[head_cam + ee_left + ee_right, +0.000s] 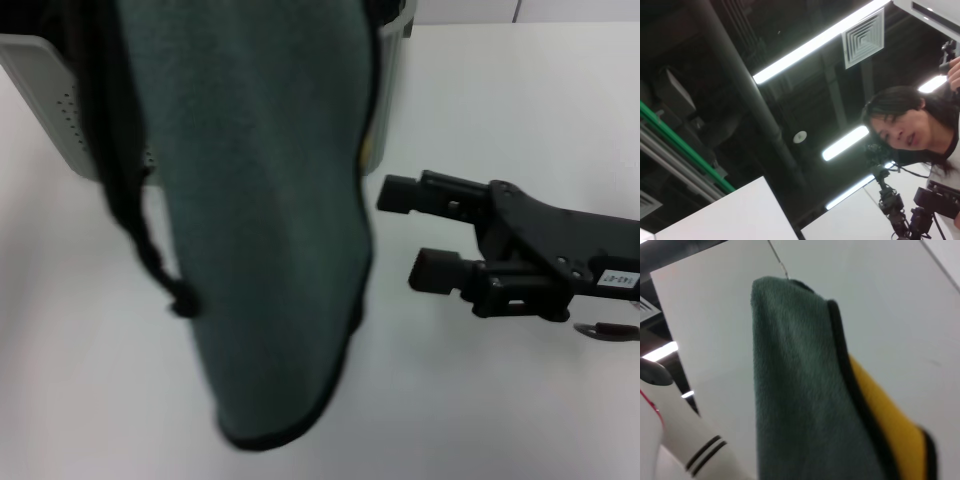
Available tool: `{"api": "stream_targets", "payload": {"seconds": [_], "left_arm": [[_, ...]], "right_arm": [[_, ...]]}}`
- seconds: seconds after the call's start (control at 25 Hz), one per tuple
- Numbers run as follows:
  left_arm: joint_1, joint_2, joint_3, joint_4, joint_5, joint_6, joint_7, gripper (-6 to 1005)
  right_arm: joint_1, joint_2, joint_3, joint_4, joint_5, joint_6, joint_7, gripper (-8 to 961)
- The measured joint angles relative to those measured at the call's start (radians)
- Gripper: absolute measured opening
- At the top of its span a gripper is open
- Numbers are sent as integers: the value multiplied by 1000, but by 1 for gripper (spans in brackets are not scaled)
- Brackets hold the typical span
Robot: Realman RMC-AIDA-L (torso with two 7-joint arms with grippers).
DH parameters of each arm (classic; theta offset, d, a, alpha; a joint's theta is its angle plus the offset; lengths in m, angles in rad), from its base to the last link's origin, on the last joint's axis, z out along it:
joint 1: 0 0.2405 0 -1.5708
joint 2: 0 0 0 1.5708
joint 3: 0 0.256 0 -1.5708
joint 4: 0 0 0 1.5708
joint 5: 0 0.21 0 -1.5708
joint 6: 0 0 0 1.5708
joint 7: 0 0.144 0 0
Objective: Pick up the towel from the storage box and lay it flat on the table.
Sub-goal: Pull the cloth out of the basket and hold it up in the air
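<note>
The towel (265, 220) is hanging in a long vertical fold down the centre-left of the head view, its upper end running out of frame at the top and its rounded, black-trimmed lower end dangling in the lower centre, above the table (90, 330). The left gripper, presumably holding it, has its claw clamped. The box (45, 95) is showing in the upper left, partly hidden behind the towel. The right gripper (398, 232) is reaching in from the right edge at mid-height, its 2 fingers spread apart and empty, tips just beside the towel's right edge. In the right wrist view the towel (800, 390) is filling the centre, with a yellow face (885, 415) showing at lower right.

Risks from here: the towel, being folded double, may settle bunched rather than flat if it is lowered without the free edge being drawn out; the right gripper may pinch both layers or miss the thin edge.
</note>
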Motion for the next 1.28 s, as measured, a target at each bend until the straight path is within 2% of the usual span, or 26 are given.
{"api": "stream_targets", "payload": {"seconds": [0.16,0.32,0.56,1.28], "left_arm": [[-16,0,13,7,-4,1,0,19],[-27,0,23,11,-8,1,0,19],[-40,0,23,18,-7,3,3,19],[-49,-2,59,46,-21,4,0,21]], "right_arm": [[38,1,-27,12,-15,-36,48,815],[30,-1,-29,17,-17,-42,67,793],[28,-2,-27,16,-17,-44,68,656],[25,0,-30,20,-42,-24,44,597]]}}
